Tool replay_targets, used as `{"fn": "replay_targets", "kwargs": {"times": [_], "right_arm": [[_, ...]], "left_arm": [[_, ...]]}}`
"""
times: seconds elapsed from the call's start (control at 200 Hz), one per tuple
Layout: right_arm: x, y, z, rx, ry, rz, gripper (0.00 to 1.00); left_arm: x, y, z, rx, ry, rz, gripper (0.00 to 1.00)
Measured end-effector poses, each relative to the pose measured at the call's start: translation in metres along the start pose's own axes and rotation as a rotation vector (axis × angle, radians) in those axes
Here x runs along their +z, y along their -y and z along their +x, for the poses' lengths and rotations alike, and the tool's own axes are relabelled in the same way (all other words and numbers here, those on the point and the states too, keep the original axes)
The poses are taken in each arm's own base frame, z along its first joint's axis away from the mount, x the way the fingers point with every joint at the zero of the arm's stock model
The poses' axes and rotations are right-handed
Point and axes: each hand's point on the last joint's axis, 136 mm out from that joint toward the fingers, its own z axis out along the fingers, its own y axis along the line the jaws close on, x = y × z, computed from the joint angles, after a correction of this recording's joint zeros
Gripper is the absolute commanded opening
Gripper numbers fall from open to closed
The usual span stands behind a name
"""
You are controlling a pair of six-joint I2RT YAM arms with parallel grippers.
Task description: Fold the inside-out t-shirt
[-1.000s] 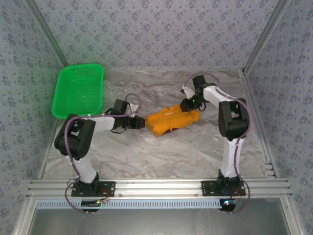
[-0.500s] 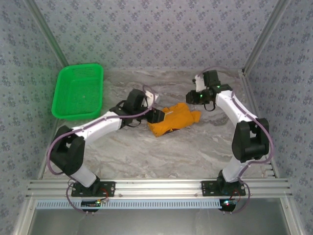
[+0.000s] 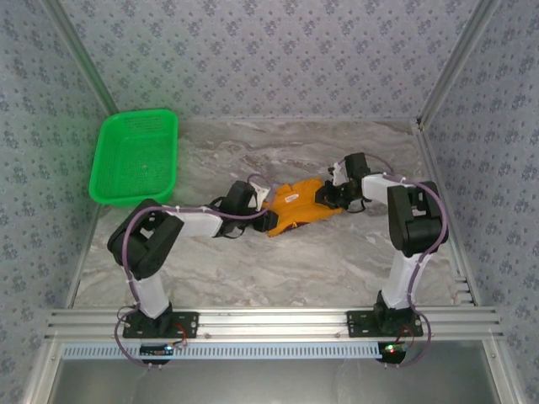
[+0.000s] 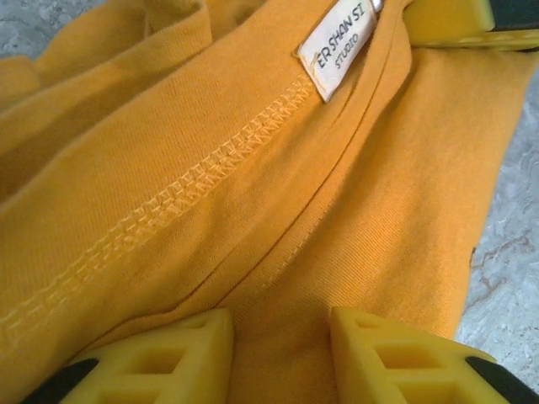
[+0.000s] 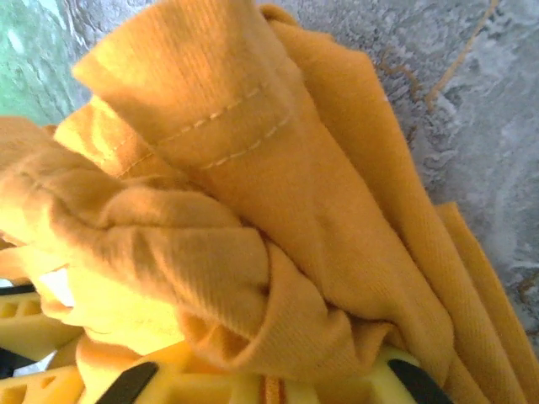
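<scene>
From above, the inside-out t-shirt (image 3: 296, 207) is seen as a narrow, bunched bundle on the marble counter (image 3: 337, 261), between the two arms. The left claw (image 3: 266, 221) is laid against its near-left end and the right claw (image 3: 325, 197) against its far-right end. The green basket (image 3: 135, 156) is well apart, at the far left.

In the left wrist view, the yellow fingers (image 4: 160, 358) are seen partly open, with orange cloth lying in the gap. Whether this cloth is pinched cannot be told. A raised seam and the white tag (image 4: 338, 47) are turned outward.

In the right wrist view, a thick bunch of cloth is gathered in the right claw (image 5: 219, 383), and it is judged to be held there.

No neat fold is seen. The shirt is judged to be only gathered, so spreading it flat and folding it are probably left to do.
</scene>
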Motion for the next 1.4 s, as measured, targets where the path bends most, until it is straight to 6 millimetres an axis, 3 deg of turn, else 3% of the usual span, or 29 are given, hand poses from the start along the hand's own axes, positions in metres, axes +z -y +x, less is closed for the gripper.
{"fn": "replay_targets", "kwargs": {"times": [0.155, 0.235, 0.28, 0.33, 0.355, 0.37, 0.38, 0.43, 0.47, 0.565, 0.64, 0.725, 0.875, 1.019, 1.254, 1.404], "right_arm": [[-0.018, -0.003, 0.002, -0.075, 0.032, 0.057, 0.35], [-0.042, -0.002, -0.006, -0.146, 0.092, 0.157, 0.38], [-0.059, -0.004, -0.015, -0.197, 0.147, 0.225, 0.47], [-0.081, -0.009, -0.026, -0.255, 0.221, 0.292, 0.73], [-0.095, -0.012, -0.034, -0.279, 0.269, 0.332, 0.84], [-0.104, -0.015, -0.039, -0.29, 0.304, 0.352, 0.89], [-0.109, -0.016, -0.043, -0.296, 0.325, 0.368, 0.9], [-0.133, -0.026, -0.055, -0.322, 0.409, 0.409, 0.86], [-0.148, -0.034, -0.065, -0.354, 0.454, 0.418, 0.9], [-0.16, -0.043, -0.083, -0.423, 0.448, 0.384, 0.88], [-0.148, -0.046, -0.098, -0.463, 0.37, 0.304, 0.82], [-0.123, -0.041, -0.105, -0.476, 0.271, 0.211, 0.8], [-0.065, -0.022, -0.08, -0.431, 0.058, 0.112, 0.73], [-0.025, -0.016, -0.053, -0.383, -0.086, 0.052, 0.68], [-0.006, -0.008, -0.039, -0.34, -0.154, 0.019, 0.64], [0.001, -0.004, -0.035, -0.313, -0.173, 0.001, 0.43]], "left_arm": [[-0.016, -0.007, 0.001, -0.029, 0.0, -0.005, 0.39], [-0.037, -0.013, -0.004, -0.051, 0.006, -0.039, 0.42], [-0.054, -0.014, -0.014, -0.053, 0.033, -0.066, 0.47], [-0.072, -0.011, -0.026, -0.045, 0.07, -0.092, 0.59], [-0.082, -0.009, -0.035, -0.037, 0.098, -0.107, 0.75], [-0.09, -0.006, -0.041, -0.019, 0.118, -0.113, 0.95], [-0.094, -0.004, -0.045, -0.019, 0.131, -0.119, 0.99], [-0.116, 0.003, -0.065, -0.003, 0.201, -0.137, 1.0], [-0.133, 0.009, -0.079, -0.017, 0.259, -0.145, 1.0], [-0.16, 0.005, -0.099, -0.141, 0.353, -0.182, 1.0], [-0.156, -0.012, -0.097, -0.214, 0.331, -0.197, 1.0], [-0.13, -0.04, -0.082, -0.315, 0.212, -0.256, 1.0], [-0.076, -0.059, -0.048, -0.414, 0.017, -0.28, 1.0], [-0.049, -0.054, -0.027, -0.472, -0.061, -0.229, 1.0], [-0.017, -0.044, -0.018, -0.483, -0.111, -0.169, 0.89], [-0.006, -0.044, -0.022, -0.491, -0.132, -0.161, 0.68]]}}
